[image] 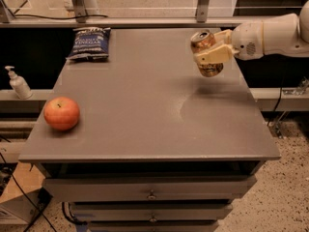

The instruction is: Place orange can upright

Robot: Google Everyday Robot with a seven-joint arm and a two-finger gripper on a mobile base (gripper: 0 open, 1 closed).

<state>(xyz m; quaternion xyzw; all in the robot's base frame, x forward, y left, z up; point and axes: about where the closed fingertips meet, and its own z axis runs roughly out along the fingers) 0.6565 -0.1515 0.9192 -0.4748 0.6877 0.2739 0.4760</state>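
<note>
- Hanging in the air over the far right part of the table (145,110), the can (203,39) is not touching the surface. It is standing almost upright, leaning only a little, with its silver top pointing up.
- The gripper (205,48) is pinching the can from the side. One pale finger (215,55) is lying across the front of the can's middle, and the other is showing behind its top.
- The white arm (270,33) is reaching in from the right edge, nearly level with the can.
- A soft shadow (212,98) is falling on the table below the can.
- An apple (62,113) is sitting near the left front edge of the table, well apart from the can.
- A dark blue bag of chips (89,43) is lying flat at the far left corner.
- A small pump bottle (18,82) is standing on a lower ledge, to the left of the table.
- Drawers (152,192) with small knobs are showing under the table top, all closed.
</note>
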